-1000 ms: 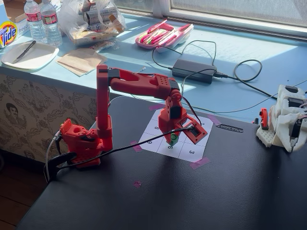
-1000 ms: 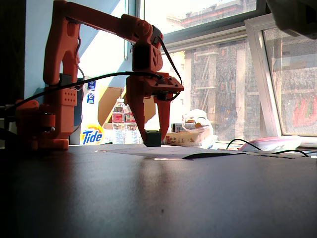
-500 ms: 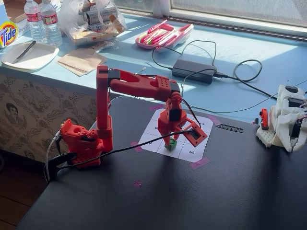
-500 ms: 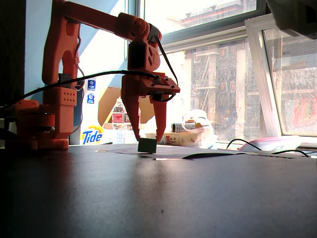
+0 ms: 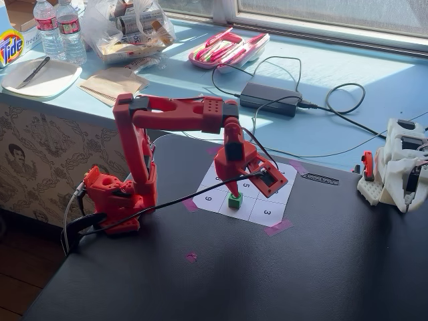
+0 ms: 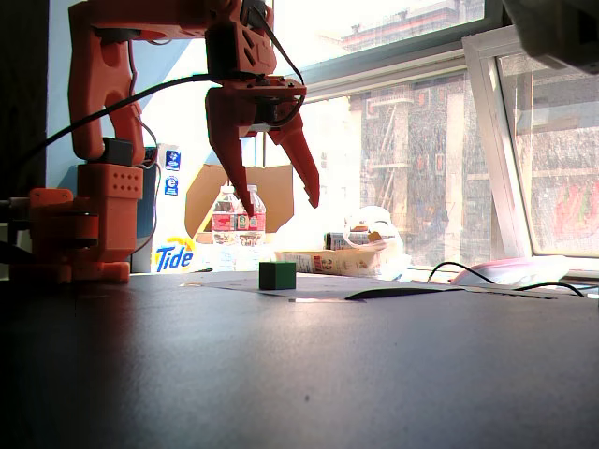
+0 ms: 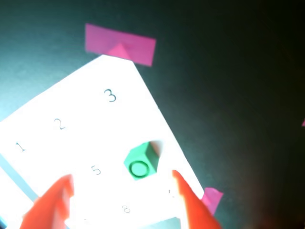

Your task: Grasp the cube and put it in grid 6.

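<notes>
The tiny green cube (image 5: 235,199) with a dark ring on top stands on the white paper grid (image 5: 257,215), on the square between 9 and 3, beside 5. That is grid 6 (image 7: 136,129); its digit is hidden. The cube also shows in the low fixed view (image 6: 277,275) and in the wrist view (image 7: 140,162). My red gripper (image 5: 232,183) hangs open and empty straight above the cube, apart from it (image 6: 281,204). In the wrist view both fingertips (image 7: 183,191) enter from the bottom edge, with the gripper (image 7: 121,177) spread wider than the cube.
Pink tape (image 7: 120,44) holds the grid's corners to the black table. A white second arm (image 5: 398,167) stands at the right edge. A power brick and cables (image 5: 271,99), bottles (image 5: 60,30) and a plate (image 5: 40,77) lie on the blue ledge behind.
</notes>
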